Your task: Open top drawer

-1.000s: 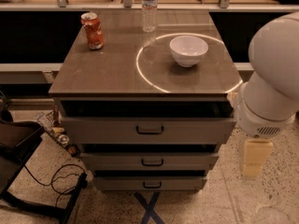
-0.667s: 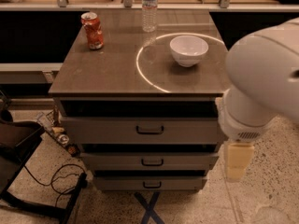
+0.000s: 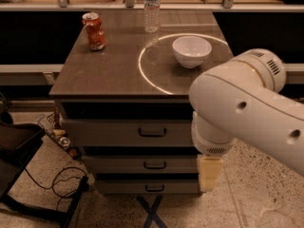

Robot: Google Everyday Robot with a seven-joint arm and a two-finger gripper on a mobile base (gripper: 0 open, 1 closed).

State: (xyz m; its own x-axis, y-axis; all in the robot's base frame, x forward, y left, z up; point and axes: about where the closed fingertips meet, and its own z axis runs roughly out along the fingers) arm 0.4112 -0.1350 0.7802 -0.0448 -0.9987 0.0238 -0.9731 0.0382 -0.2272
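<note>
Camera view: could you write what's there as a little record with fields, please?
tabletop: red soda can, clear plastic bottle, white round bowl
target: wide grey-brown top drawer, small dark handle untouched
gripper: pale two-finger gripper, low, at the right end of the drawer fronts, apart from the handle

One end effector (image 3: 209, 173) in front of three drawers (image 3: 118, 133) (image 3: 124, 165) (image 3: 126, 187); one can (image 3: 95, 31), bottle (image 3: 151, 11), bowl (image 3: 192, 50)

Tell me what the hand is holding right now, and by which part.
Nothing that shows. The hand hangs by the right edge of the drawer fronts, low and in front of the top drawer's right end, to the right of its handle, which it does not touch.
</note>
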